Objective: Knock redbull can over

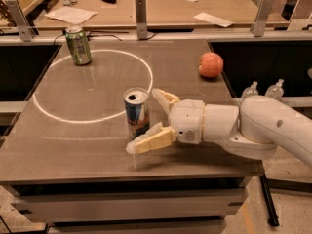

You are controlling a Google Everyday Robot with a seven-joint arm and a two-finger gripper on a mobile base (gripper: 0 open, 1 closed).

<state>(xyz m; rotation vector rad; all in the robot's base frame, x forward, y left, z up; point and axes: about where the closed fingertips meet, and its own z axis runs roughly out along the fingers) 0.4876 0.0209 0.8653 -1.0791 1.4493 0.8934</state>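
The redbull can (137,112) stands upright near the middle of the grey table (73,150), slim, blue and silver with a silver top. My gripper (144,121) comes in from the right on a white arm and is open. Its far finger (165,99) lies just right of the can's top. Its near finger (148,141) reaches in front of the can's lower part. The can sits between the two fingers, very close to them; I cannot tell whether they touch it.
A shorter green can (78,45) stands at the table's back left, on a white circle line (92,118). An orange-red apple (211,64) lies at the back right. A desk with papers (70,14) runs behind. Two bottles (263,89) stand right of the table.
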